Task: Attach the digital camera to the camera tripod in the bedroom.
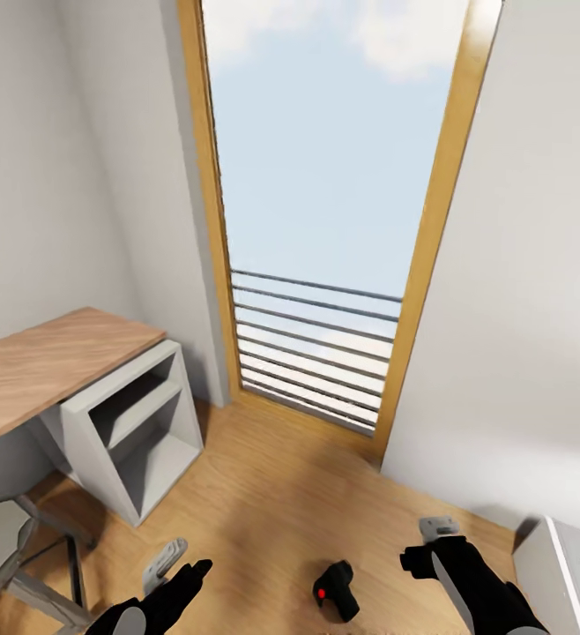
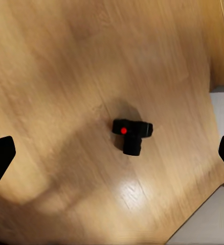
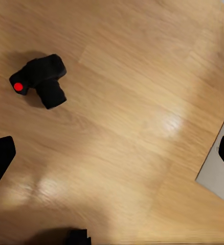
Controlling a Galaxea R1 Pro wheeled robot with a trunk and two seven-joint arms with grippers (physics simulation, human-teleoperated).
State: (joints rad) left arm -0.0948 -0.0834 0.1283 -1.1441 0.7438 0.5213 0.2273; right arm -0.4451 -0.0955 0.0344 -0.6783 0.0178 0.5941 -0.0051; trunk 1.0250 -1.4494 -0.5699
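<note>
The digital camera (image 1: pixel 336 593) lies on the light wood floor between my two arms, small and black with a red button on top. In the left wrist view the digital camera (image 2: pixel 132 133) sits near the centre, below my open left gripper (image 2: pixel 113 155). My right gripper (image 3: pixel 113 157) is also open, and the camera (image 3: pixel 40 80) lies off to one side of it. In the head view my left gripper (image 1: pixel 182 566) hangs left of the camera and my right gripper (image 1: pixel 424 545) hangs right of it, both above the floor and holding nothing. The camera tripod is out of view.
A tall wood-framed window (image 1: pixel 325 220) with a railing stands straight ahead. At the left are a wooden desk (image 1: pixel 52 362), a white cube shelf (image 1: pixel 140 432) and a grey stool (image 1: pixel 8 529). A white furniture edge (image 1: pixel 563 564) stands at the lower right.
</note>
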